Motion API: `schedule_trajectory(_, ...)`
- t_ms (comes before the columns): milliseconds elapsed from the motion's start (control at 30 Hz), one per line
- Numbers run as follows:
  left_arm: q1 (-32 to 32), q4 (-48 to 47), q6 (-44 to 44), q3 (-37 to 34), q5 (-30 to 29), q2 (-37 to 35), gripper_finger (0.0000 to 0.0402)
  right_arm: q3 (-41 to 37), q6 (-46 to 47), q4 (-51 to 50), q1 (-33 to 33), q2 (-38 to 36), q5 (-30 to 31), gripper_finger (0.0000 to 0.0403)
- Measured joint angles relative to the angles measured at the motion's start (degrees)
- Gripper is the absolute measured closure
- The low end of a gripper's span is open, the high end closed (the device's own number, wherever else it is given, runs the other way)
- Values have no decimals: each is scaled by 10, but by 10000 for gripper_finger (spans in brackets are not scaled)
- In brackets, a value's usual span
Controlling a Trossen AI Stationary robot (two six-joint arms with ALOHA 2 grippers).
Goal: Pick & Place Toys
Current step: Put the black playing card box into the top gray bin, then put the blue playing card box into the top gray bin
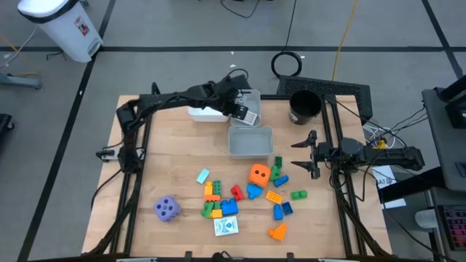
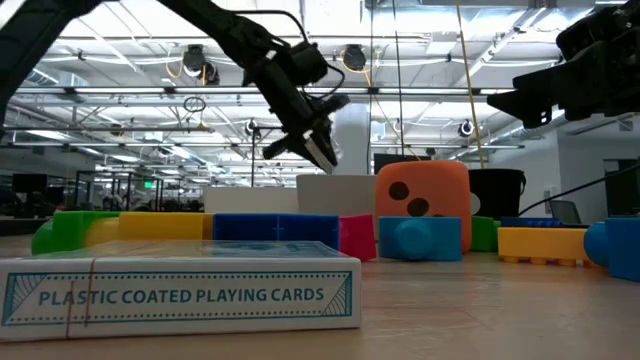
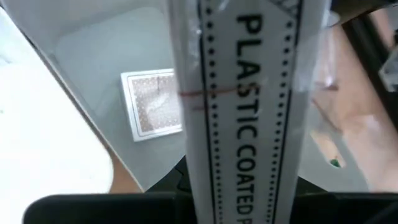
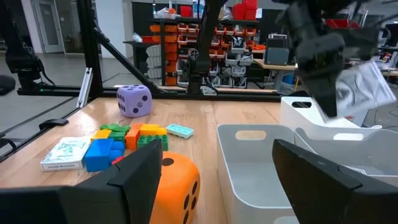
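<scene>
The left gripper [image 1: 246,110], clamped on a card pack [image 3: 249,106], hides much of the grey bin [image 1: 250,143] (another pack inside). The right gripper [image 1: 309,155] waits wide open and empty near the table's [image 1: 182,175] right edge.

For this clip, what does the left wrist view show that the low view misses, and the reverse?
Only the left wrist view: a second card pack lying inside the grey bin below.
Only the low view: the orange die, a blue block, and another card pack lying on the table.
Both: the card pack clamped in the left gripper.
</scene>
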Motion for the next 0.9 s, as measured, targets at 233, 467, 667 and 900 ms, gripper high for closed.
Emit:
schedule_trajectory(233, 4, 10, 7, 10, -3, 36, 324, 0, 0, 0, 0, 0, 0, 124)
schedule_trajectory(467, 1, 12, 32, 10, -5, 37, 245, 0, 0, 0, 0, 0, 0, 126)
schedule_trajectory(667, -4, 13, 33, 10, -11, 37, 208, 0, 0, 0, 0, 0, 0, 124)
schedule_trajectory(900, -8, 13, 76, 10, -60, 37, 189, 0, 0, 0, 0, 0, 0, 125)
